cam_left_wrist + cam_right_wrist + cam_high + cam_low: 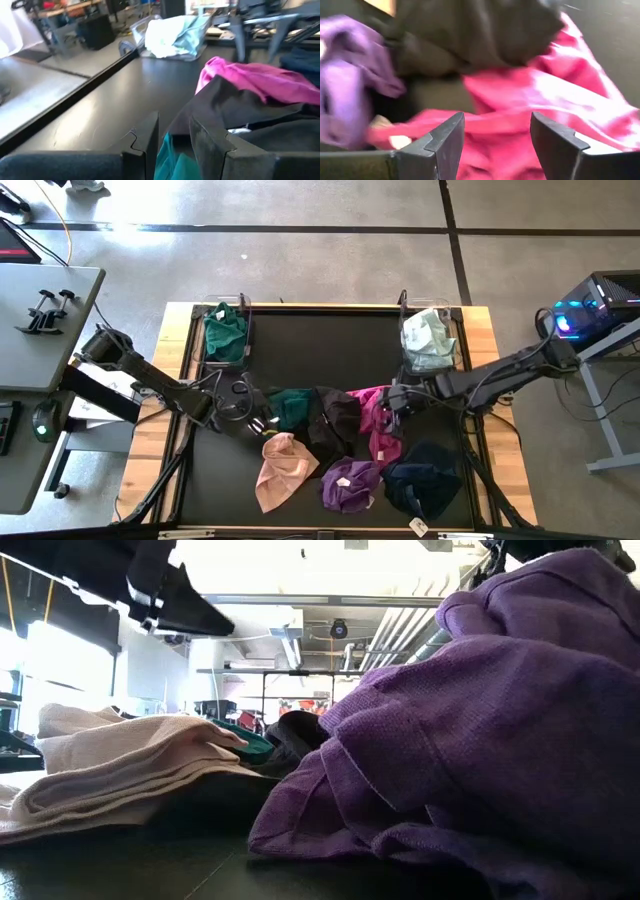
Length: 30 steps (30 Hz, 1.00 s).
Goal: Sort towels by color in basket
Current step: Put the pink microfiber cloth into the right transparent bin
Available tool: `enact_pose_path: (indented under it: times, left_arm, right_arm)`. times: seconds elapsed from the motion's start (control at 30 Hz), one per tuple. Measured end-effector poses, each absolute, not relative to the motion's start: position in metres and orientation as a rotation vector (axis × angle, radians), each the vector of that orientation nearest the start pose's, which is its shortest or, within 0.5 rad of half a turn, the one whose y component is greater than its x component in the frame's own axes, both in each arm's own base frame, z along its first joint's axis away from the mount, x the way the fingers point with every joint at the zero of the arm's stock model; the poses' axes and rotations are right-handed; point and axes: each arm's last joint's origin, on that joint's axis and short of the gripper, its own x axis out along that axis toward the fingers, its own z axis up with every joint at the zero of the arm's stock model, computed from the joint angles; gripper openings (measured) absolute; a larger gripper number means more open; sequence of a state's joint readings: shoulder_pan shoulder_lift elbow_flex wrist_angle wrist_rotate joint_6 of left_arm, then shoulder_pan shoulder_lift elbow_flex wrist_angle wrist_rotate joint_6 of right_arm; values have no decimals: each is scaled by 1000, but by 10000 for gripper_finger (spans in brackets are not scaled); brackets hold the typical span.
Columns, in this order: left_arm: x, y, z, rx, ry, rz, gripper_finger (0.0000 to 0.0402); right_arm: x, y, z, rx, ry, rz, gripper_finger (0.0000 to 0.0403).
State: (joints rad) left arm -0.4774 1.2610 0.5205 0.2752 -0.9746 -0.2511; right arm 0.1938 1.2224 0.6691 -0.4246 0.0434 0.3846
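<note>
Black mat (330, 340) covers the table; clear basket (243, 308) at its far left corner, a second clear basket (458, 315) at the far right.

Heap of towels in the near middle of the mat. Navy towel (422, 478) at the near right. Purple towel (350, 483) just left of it, touching. Peach-pink towel (280, 470) on the left of the heap. Black towel (335, 420) in the centre, magenta towel (378, 420) against its right edge. Teal-green towel (292, 408) at the heap's left end.

Already binned: a dark green towel (226, 333) in the left basket, a pale mint towel (430, 338) in the right one.

Left gripper (262, 423) low at the teal-green towel's left edge. Its wrist view shows the fingers (145, 145) narrowly parted with teal cloth (172, 162) between them; whether the pads actually pinch it I cannot tell.

Right gripper (398, 402) over the magenta towel (530, 95). Fingers (442, 142) spread wide, magenta cloth showing in the gap, nothing clamped.
</note>
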Motion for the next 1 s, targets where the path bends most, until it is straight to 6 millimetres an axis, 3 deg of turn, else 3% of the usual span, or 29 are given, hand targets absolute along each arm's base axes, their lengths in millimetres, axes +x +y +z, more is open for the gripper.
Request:
enact_pose_path:
  times: [0.2,0.47,0.67,0.87,1.0]
  left_arm:
    - [222,-88,198,71,272,516,96]
    - [222,-86,199,89,278,519,96]
    - [224,-87,201,155,278,483,96]
    - [226,-88,207,227,250,467,96]
    - [226,-93,212,294,227,412,94]
  right_arm:
    - [216,38,189,106,1028,-93,216]
    - [207,36,138,11,1071,-89,212]
    - [208,35,113,89,1003,-141,151]
    - [210,34,115,107,977,-236,29]
    - [211,29,139,13,969,-456,22]
